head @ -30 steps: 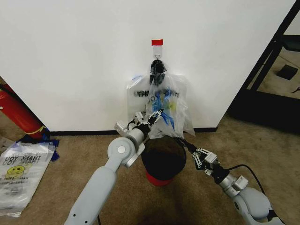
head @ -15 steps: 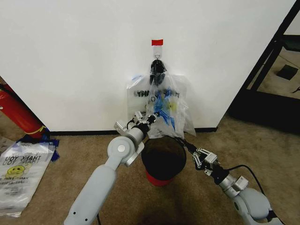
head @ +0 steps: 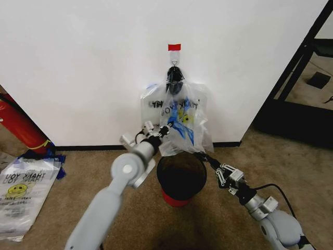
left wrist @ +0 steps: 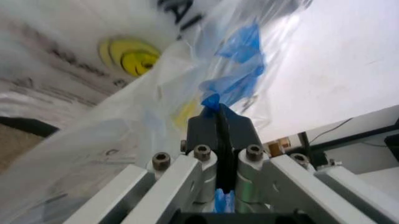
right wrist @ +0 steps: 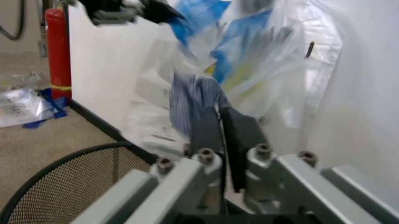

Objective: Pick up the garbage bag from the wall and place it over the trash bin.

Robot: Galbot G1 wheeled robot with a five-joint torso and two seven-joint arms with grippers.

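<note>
My left arm reaches forward and up, with the left gripper (head: pixel 162 130) at the lower left part of the bag (head: pixel 179 122). Its fingers (left wrist: pixel 232 135) are pressed together with blue plastic between them. My right arm comes from the lower right, the wrist raised, and the right gripper (head: pixel 202 155) is at the bag's bottom right edge. Its fingers (right wrist: pixel 240 130) are also closed, pinching the plastic.

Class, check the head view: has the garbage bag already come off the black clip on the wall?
No, the garbage bag hangs from the black clip on the wall.
</note>
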